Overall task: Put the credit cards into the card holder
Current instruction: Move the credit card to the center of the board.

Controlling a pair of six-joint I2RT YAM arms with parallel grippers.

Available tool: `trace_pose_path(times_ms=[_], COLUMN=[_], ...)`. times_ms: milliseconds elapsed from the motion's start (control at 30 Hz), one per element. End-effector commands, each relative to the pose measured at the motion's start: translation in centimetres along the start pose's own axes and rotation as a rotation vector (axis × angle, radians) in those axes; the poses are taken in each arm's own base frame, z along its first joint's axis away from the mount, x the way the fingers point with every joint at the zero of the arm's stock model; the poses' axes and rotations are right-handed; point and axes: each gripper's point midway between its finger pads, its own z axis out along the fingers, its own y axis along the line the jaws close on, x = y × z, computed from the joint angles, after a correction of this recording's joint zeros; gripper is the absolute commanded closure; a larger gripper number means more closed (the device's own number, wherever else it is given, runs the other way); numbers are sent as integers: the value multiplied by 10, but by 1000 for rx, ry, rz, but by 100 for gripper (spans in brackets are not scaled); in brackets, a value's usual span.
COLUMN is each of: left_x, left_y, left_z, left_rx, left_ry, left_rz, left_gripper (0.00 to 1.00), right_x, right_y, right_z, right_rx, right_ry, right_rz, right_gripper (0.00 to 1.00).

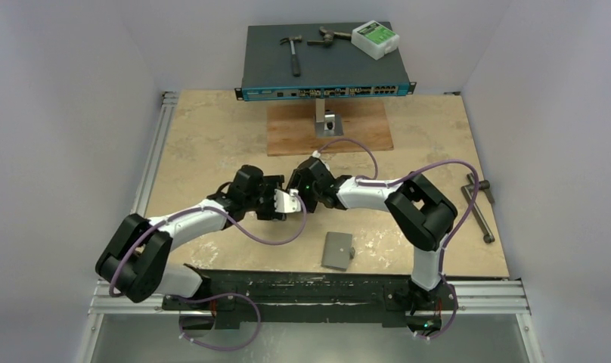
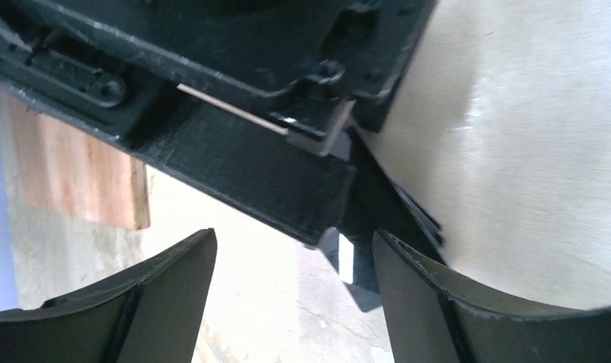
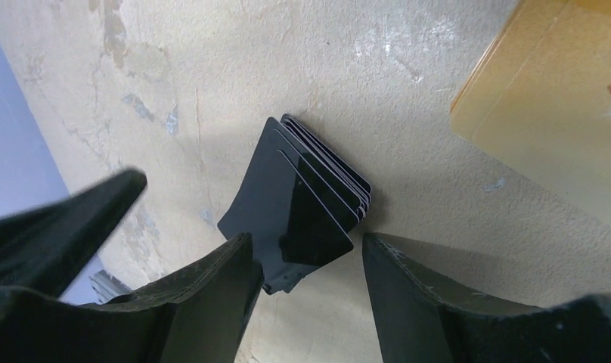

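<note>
- The card holder point(image 1: 335, 250) lies shut and flat on the table point(image 1: 212, 136), near the front edge and a little right of centre. Its round snap button point(image 1: 350, 254) sits at its right side, and neither gripper touches it.
- The credit cards point(image 3: 339, 174) show in the right wrist view as thin pale edges stepped along the far side of a dark fanned stack point(image 3: 299, 200) lying on the table. The black faces on top are the cards themselves.
- The right gripper point(image 3: 306, 302) hangs over that stack with its fingers apart. The stack's near corner runs down between them, and bare table shows in the gap below it.
- The left gripper point(image 2: 295, 302) has its fingers spread wide, with table surface and a corner of the dark stack between them. Just ahead of it is the black head of the right arm, and the pale table top fills the right side of the left wrist view.
- From above, the two gripper heads meet nose to nose at the middle of the table, behind and left of the card holder.
- A wooden board point(image 1: 363, 132) with a small metal stand lies behind the arms.
- A network switch point(image 1: 325, 64) sits at the back edge, with a hammer point(image 1: 293, 51) and a white and green box point(image 1: 376, 38) on top.
- A metal wrench point(image 1: 478, 212) lies near the table's right edge, well apart from the rest.
</note>
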Motion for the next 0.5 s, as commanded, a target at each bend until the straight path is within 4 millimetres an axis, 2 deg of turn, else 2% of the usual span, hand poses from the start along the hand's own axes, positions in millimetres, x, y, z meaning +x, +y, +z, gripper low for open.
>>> trace_pose_path(times_ms=[0, 133, 200, 333, 467], left_x=[-27, -48, -50, -47, -35], left_y=[-11, 7, 17, 33, 44], left_z=[-20, -49, -61, -84, -97], left_rx=[131, 210, 200, 169, 142], left_ry=[-86, -178, -183, -156, -129], left_rz=[-88, -296, -332, -400, -487], left_gripper=[26, 27, 26, 26, 25], right_x=[22, 18, 10, 10, 18], right_y=[-114, -110, -107, -97, -98], right_z=[-2, -1, -1, 5, 11], right_rx=[414, 414, 426, 412, 442], right_ry=[43, 31, 5, 7, 19], right_rz=[-56, -59, -76, -97, -129], right_gripper=[42, 40, 40, 39, 38])
